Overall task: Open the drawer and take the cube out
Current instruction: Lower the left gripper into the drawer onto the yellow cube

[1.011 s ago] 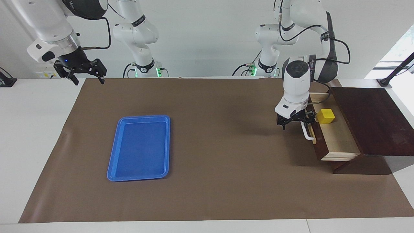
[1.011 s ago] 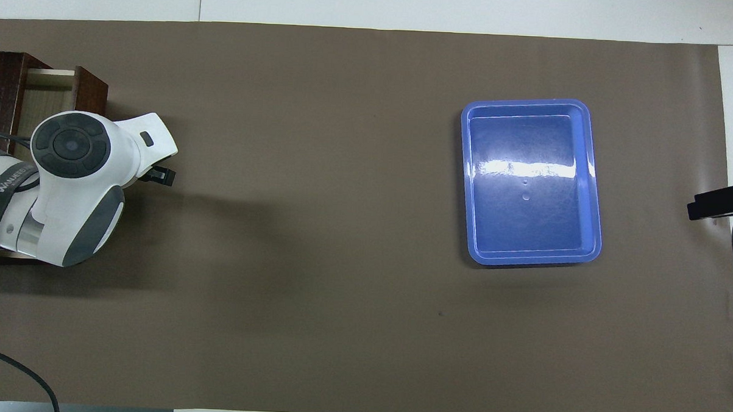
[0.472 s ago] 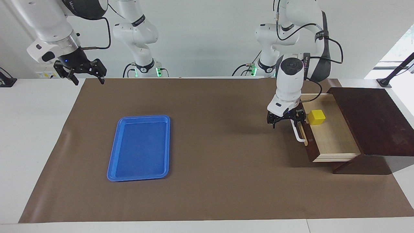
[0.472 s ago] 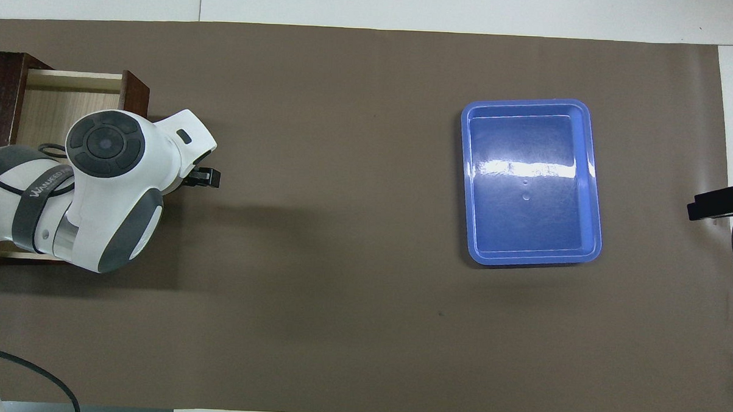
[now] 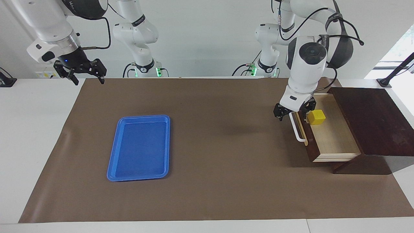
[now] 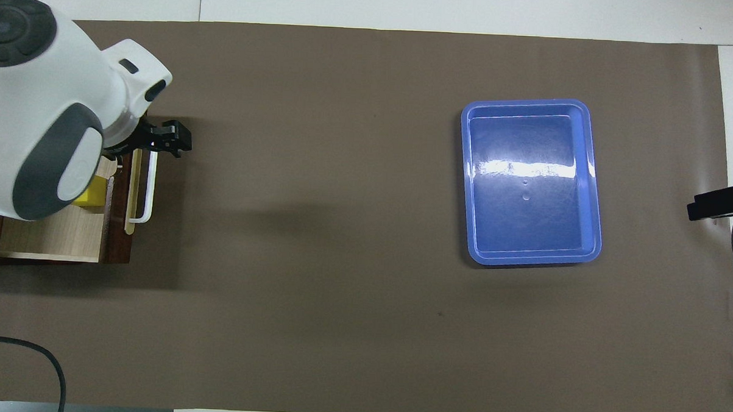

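Note:
The drawer [image 5: 334,140] stands pulled out of its dark wood box [image 5: 372,119] at the left arm's end of the table, and its pale inside shows. The yellow cube [image 5: 316,117] sits in the drawer near its front, at the end nearer the robots; in the overhead view the cube [image 6: 89,198] is half hidden under the arm. My left gripper [image 5: 293,111] hangs open just above the white handle [image 5: 297,129], holding nothing. Over the mat's edge beyond the tray my right gripper [image 5: 88,79] waits, open and empty.
A flat blue tray [image 5: 111,168] lies on the brown mat [image 5: 220,181] toward the right arm's end. White table surrounds the mat. The box top overhangs the part of the drawer farthest from its handle.
The left gripper drew the drawer farther out by its handle, then rose off the handle with the arm lifting high. The cube rode along in the drawer. The right arm stayed still.

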{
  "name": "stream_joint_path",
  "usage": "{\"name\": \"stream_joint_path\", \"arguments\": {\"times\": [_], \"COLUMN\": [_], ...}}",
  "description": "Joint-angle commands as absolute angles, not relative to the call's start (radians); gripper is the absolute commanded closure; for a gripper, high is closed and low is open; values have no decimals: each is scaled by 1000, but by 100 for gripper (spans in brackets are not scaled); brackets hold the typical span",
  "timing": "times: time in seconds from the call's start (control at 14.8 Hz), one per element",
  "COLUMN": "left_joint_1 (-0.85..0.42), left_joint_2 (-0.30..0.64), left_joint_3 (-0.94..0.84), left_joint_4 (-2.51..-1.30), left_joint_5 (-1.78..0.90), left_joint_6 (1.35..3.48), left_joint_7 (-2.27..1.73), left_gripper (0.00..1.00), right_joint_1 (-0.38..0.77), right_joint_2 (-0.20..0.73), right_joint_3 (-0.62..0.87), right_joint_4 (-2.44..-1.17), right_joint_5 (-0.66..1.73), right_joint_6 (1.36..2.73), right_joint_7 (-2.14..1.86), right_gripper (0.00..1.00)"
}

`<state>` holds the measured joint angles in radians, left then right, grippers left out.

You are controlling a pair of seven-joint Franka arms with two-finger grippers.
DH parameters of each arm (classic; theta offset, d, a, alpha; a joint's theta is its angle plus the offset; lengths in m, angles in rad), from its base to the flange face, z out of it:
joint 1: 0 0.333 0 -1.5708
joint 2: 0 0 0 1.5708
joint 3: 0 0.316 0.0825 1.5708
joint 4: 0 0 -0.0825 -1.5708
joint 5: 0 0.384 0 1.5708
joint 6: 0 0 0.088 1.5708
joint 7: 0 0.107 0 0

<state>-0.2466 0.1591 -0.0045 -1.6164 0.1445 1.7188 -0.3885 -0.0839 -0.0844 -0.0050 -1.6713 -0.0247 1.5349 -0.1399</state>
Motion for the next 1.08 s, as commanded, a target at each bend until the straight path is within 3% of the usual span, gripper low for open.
{"name": "stream_joint_path", "arguments": {"times": [0.0, 0.27, 0.67, 1.01], "left_joint_1": [-116, -45, 23, 52], "left_joint_2": [115, 83, -61, -43], "left_joint_3": [2, 18, 18, 18], "left_joint_4": [-1588, -1633, -1992, -2029], "left_joint_5": [19, 14, 15, 17], "left_joint_6": [1674, 1680, 1934, 1985], "left_joint_7": [-495, -808, -1153, -1320], "left_gripper": [0, 0, 0, 0], "right_joint_1": [-87, -89, -89, -89], "right_joint_2": [-109, -109, -109, -129], "right_joint_3": [-2, -2, -2, -2], "right_joint_4": [-1697, -1697, -1697, -1739], "right_joint_5": [-25, -25, -25, 24], "right_joint_6": [1537, 1534, 1539, 1557], "right_joint_7": [-130, -143, -164, -357], "right_gripper": [0, 0, 0, 0]}}
